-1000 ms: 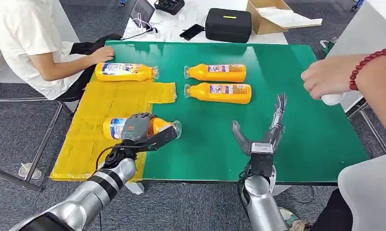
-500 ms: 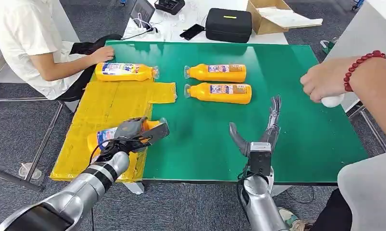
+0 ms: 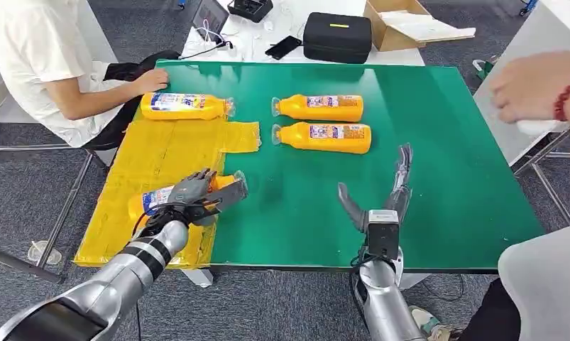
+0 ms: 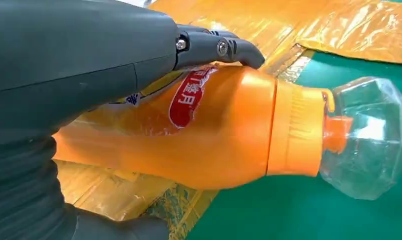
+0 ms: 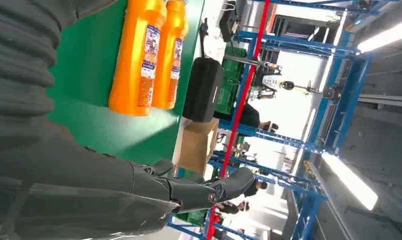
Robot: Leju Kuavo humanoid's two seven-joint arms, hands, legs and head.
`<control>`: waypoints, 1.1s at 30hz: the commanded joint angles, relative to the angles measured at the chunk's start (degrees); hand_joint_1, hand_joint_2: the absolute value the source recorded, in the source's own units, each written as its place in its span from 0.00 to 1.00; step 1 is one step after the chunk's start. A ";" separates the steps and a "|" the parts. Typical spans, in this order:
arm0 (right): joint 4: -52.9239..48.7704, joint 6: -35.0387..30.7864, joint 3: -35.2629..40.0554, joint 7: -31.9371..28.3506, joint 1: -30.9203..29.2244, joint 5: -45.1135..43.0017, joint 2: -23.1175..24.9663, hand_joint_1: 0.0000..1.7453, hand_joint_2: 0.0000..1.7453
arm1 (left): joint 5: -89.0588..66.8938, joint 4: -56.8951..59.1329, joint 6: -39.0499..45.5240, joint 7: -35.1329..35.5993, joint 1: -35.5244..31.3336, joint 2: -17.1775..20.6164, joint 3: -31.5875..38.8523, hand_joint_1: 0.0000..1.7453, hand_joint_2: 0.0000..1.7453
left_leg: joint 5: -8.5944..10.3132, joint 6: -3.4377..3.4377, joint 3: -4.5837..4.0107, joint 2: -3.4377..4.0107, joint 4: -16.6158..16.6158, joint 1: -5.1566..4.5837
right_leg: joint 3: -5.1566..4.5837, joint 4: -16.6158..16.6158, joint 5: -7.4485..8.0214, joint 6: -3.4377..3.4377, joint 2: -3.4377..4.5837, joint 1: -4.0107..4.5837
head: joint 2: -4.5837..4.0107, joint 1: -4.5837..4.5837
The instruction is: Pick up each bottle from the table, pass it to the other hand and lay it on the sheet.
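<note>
black case [image 3: 337, 35], cardboard box [image 3: 385, 30], phone [image 3: 282, 47]

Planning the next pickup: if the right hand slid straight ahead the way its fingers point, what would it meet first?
Probably the nearer orange bottle, around its base end; the right hand has bare green table before it. Height is unclear.

Green table [image 3: 438, 177] — yellow sheet [image 3: 161, 153] at its left, two orange bottles [image 3: 321, 122] mid-table.

4 orange bottles, clear caps, all on their sides. Held bottle [image 3: 170, 197] lies on the yellow sheet [image 3: 154, 153], cap end over the sheet's edge. One bottle [image 3: 186, 106] at sheet's far edge. Pair [image 3: 319, 107] and [image 3: 324, 137] side by side on green table [image 3: 445, 177].
</note>
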 commanded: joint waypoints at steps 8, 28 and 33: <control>3.07 -1.39 -0.62 0.09 -0.38 0.31 -1.01 0.00 1.00 | 9.22 -11.34 5.92 -18.00 3.89 -5.01 7.83 0.00 1.00 | -0.05 0.02 0.12 0.02 -0.01 0.01 | 0.15 -0.05 -0.04 -0.07 -0.04 0.02 | 0.02 0.00; 25.69 -5.75 -8.12 11.26 -7.90 50.63 -3.80 0.00 1.00 | 30.33 -26.90 7.98 -20.83 16.39 -10.45 9.05 0.00 1.00 | -0.07 0.03 0.19 -0.02 -0.01 0.02 | 0.25 -0.09 -0.06 -0.09 -0.10 0.05 | 0.00 0.00; 25.97 -5.75 -8.12 11.07 -8.10 50.27 -4.04 0.00 1.00 | 30.37 -27.18 8.61 -20.61 16.76 -10.65 8.36 0.00 1.00 | -0.08 0.05 0.14 -0.07 0.00 -0.01 | 0.21 -0.08 -0.05 -0.07 -0.06 0.02 | 0.00 0.00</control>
